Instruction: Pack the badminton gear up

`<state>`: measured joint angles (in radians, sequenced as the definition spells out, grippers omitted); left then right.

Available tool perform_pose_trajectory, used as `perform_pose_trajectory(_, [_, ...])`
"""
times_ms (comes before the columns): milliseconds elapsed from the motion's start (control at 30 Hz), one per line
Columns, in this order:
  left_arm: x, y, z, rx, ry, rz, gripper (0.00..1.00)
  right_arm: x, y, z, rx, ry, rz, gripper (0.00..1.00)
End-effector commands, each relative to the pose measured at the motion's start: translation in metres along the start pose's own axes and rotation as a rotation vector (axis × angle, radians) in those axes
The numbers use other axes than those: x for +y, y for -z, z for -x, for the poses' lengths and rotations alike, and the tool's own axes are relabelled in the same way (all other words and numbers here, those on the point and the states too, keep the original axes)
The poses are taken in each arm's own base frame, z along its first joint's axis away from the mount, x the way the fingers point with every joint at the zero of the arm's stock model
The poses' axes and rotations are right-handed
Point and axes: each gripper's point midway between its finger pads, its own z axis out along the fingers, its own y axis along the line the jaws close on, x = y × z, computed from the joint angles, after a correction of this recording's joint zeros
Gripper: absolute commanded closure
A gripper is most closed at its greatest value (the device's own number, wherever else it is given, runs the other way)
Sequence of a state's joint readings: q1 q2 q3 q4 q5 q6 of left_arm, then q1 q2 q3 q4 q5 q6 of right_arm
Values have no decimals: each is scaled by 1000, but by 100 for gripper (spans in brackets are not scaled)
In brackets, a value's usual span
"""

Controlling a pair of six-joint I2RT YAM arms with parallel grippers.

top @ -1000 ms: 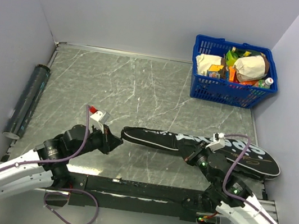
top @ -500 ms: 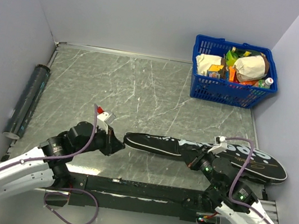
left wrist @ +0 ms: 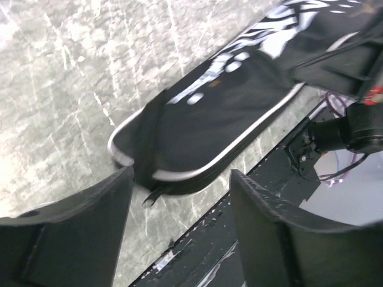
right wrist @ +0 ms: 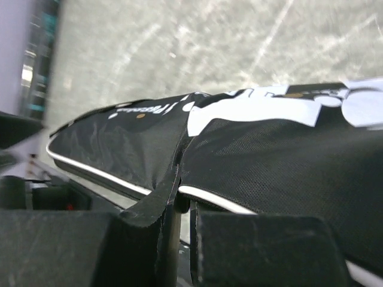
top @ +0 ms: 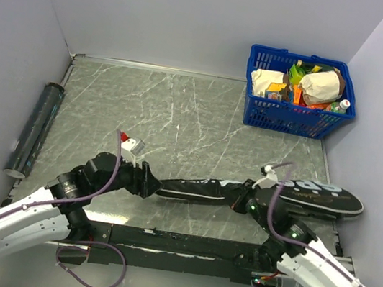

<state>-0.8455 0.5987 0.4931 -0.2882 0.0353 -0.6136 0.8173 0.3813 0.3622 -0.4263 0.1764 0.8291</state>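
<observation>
The black racket bag [top: 192,187] lies along the near edge of the tabletop [top: 182,113]. The right pincer [right wrist: 179,209] pinches a fabric flap at its seam, while the left pincer [left wrist: 179,185] stands spread at its narrow end, gripping nothing. Settling the bag seems the step in hand. Next probably comes more work on the bag with both pincers.

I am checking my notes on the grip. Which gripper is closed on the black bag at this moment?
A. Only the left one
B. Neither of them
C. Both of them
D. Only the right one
D: in its wrist view the right gripper is shut on a fold of the black bag, while the left gripper stands open at the bag's narrow end.
</observation>
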Motion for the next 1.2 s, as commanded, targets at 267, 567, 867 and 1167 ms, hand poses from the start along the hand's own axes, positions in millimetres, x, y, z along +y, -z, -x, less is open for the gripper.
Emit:
perform_pose_trajectory(267, [-25, 25, 46, -115, -47, -50, 15, 72, -43, 57, -103, -32, 92, 100])
perform_pose_trajectory(567, [-25, 33, 51, -138, -61, -45, 1, 88, -105, 52, -63, -144, 42, 100])
perform_pose_trajectory(867, [-22, 29, 47, -127, -61, -40, 3, 102, -166, 33, 11, -205, 6, 74])
perform_pose_trajectory(1167, [-25, 28, 41, -110, -65, -63, 3, 110, -206, 23, 86, -135, -30, 46])
